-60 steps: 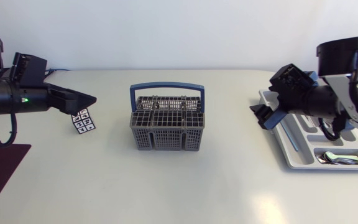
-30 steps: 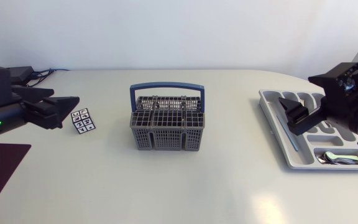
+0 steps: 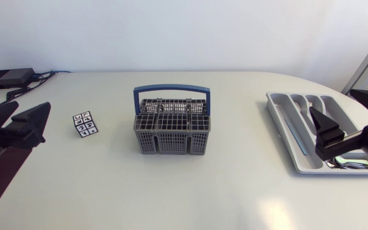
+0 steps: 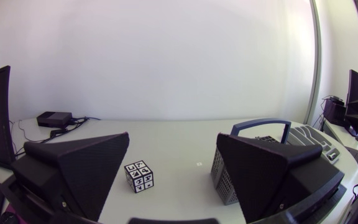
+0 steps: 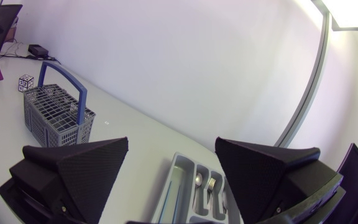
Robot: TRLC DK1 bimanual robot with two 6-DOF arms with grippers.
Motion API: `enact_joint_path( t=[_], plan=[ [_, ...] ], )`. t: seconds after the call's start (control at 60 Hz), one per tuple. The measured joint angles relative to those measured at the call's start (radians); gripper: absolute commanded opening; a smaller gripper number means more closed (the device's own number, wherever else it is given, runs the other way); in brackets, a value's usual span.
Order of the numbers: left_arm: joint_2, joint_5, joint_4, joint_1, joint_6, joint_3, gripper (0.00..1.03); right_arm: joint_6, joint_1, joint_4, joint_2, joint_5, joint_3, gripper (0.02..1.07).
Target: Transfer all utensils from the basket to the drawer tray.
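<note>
Left gripper (image 4: 173, 140) and right gripper (image 5: 171, 142) farther out sideways, both open, empty; basket (image 3: 171, 131) crosswise.

Grey plastic mesh cutlery basket with blue handle (image 3: 171, 131) sits mid-table on the white table (image 3: 203, 198). Small white cube with black markings (image 3: 85, 124) lies left of the basket, well apart. Flat black box with cables (image 3: 6, 78) is at the far left corner, behind the cube. Dark maroon mat (image 3: 2, 171) lies at the near left edge. Light grey compartmented drawer tray (image 3: 281, 125) lies right of the basket, well apart, with metal cutlery (image 3: 310, 104) in its compartments.
</note>
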Motion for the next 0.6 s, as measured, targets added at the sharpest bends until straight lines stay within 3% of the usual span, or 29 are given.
enact_joint_path(
  t=[0.6],
  plan=[
    [-0.302,-0.177,0.000,-0.108,-0.003,-0.284,0.99,0.288,-0.019,0.045,-0.303,0.031,-0.297,1.03]
  ],
)
